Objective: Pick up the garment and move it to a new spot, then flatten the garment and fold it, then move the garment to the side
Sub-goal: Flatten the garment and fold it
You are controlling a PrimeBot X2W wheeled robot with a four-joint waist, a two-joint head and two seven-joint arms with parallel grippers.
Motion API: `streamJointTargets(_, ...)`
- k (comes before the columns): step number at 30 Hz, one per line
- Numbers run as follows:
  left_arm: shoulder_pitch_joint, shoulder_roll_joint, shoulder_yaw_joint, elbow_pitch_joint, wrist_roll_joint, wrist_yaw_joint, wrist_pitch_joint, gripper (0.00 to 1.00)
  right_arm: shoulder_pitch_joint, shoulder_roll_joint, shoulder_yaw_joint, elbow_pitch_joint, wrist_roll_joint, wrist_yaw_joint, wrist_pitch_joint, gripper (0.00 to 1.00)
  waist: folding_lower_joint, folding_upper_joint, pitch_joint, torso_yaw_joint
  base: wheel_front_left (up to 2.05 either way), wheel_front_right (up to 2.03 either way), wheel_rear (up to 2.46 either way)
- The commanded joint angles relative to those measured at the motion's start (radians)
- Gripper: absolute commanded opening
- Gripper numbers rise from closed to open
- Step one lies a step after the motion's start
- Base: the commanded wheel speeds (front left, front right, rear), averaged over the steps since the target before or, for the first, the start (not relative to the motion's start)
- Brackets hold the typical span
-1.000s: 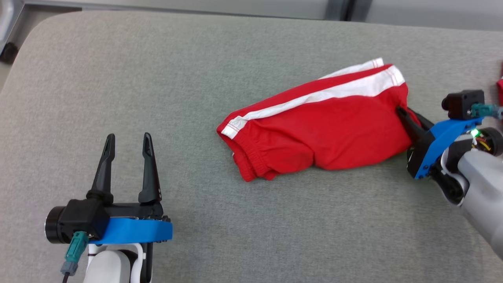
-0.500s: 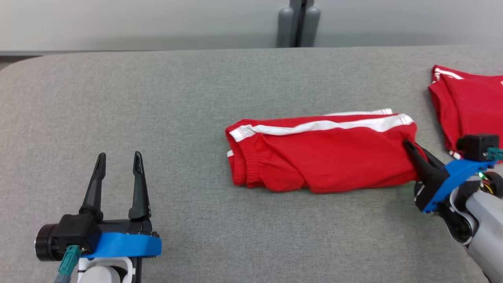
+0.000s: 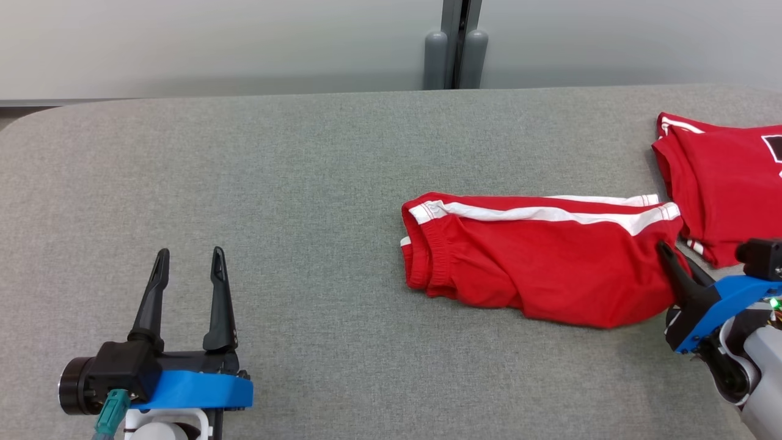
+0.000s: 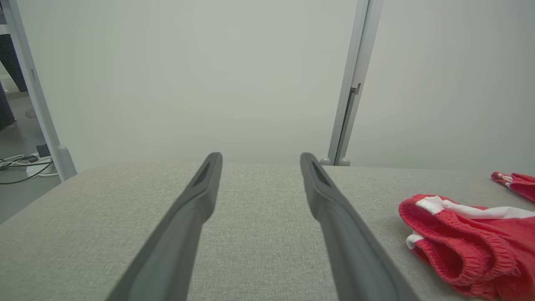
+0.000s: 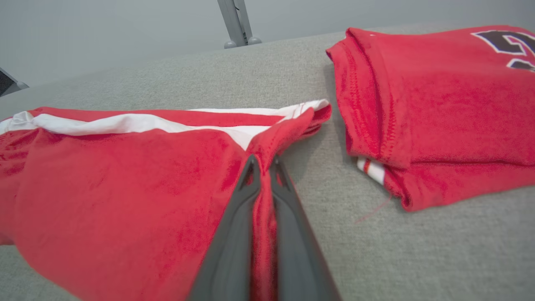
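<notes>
The garment (image 3: 537, 269) is a pair of red shorts with a white side stripe, lying folded lengthwise on the grey padded table (image 3: 244, 171). Its elastic waistband points left. My right gripper (image 3: 665, 249) is shut on the garment's right end, and in the right wrist view red cloth (image 5: 117, 179) is pinched between the closed fingers of that gripper (image 5: 263, 161). My left gripper (image 3: 189, 252) stands open over bare table at the lower left, well away from the garment. The left wrist view has that gripper (image 4: 259, 156) holding nothing, with the waistband (image 4: 468, 242) at its right.
A second folded red garment (image 3: 727, 183) with a dark printed mark lies at the table's right edge, close to the shorts' right end (image 5: 439, 96). A grey post (image 3: 455, 55) and a pale wall stand behind the table. Open table stretches left and in front.
The head camera has tilted and turned. My right gripper has dragged the garment to the right, up beside the second red garment. The left gripper has stayed open in place.
</notes>
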Motion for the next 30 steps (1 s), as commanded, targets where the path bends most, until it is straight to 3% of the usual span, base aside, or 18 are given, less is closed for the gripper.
streamJointTargets(1,0.007,0.0,0.001,0.002,0.0,-0.001,-0.002,1.0,0.007,0.007,-0.009,-0.007,-0.007,0.0,-0.004,0.0,0.0,0.0001,-0.004,0.001,0.0,0.0,0.0)
streamJointTargets(18,0.029,0.0,-0.012,0.013,-0.011,-0.004,-0.002,1.0,-0.046,0.102,-0.035,-0.21,-0.15,0.0,-0.004,0.0,0.0,0.0001,-0.051,0.02,0.0,0.0,0.0)
streamJointTargets(30,0.027,0.0,-0.032,0.009,-0.026,0.006,-0.002,1.0,-0.082,0.234,0.064,-0.141,-0.171,0.0,-0.004,0.0,0.0,0.0001,-0.043,0.07,0.0,0.0,0.0)
